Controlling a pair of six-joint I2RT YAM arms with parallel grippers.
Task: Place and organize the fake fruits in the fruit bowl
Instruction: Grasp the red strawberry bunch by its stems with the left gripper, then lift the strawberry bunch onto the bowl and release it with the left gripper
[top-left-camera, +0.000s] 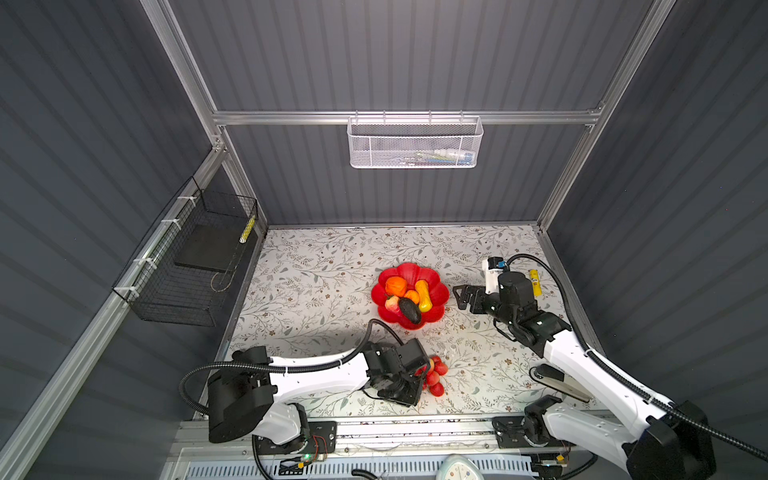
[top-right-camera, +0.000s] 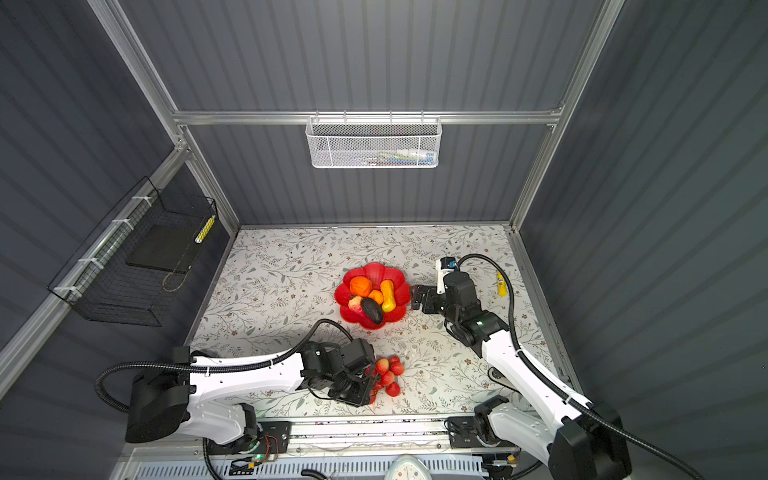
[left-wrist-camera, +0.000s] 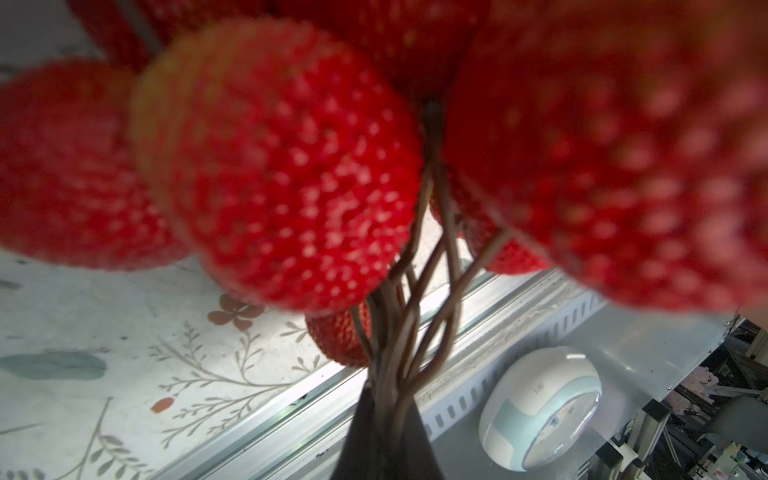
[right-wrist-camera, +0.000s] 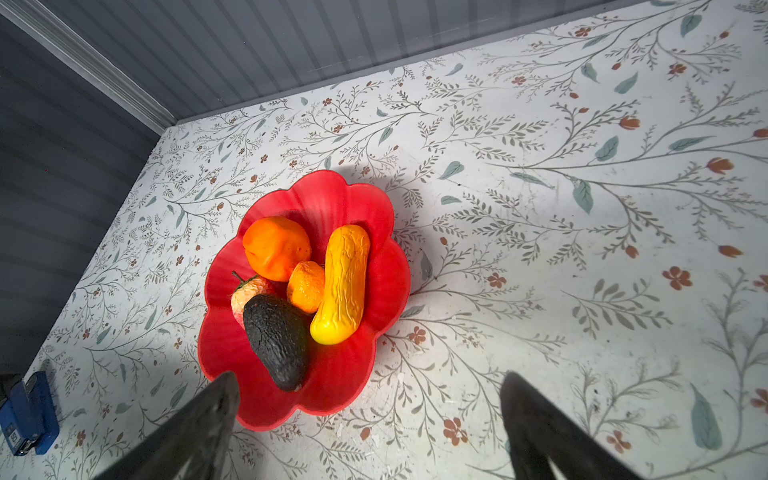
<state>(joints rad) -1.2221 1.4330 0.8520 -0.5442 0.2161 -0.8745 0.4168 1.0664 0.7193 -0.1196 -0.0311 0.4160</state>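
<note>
In both top views one glossy red flower-shaped plastic bowl (top-left-camera: 409, 272) is seen on the floral surface (top-left-camera: 316, 291); one bunch of bumpy red plastic berries (top-left-camera: 436, 376) is found at its six o'clock. In the left wrist view the left gripper (left-wrist-camera: 386, 415) is closed on the bunch's brown wire stems (left-wrist-camera: 407, 332); the bunch is judged light, floppy, best held there. In the right wrist view the right gripper (right-wrist-camera: 370, 386) is spread, empty; five fruits (right-wrist-camera: 276, 247) are counted in the bowl.
</note>
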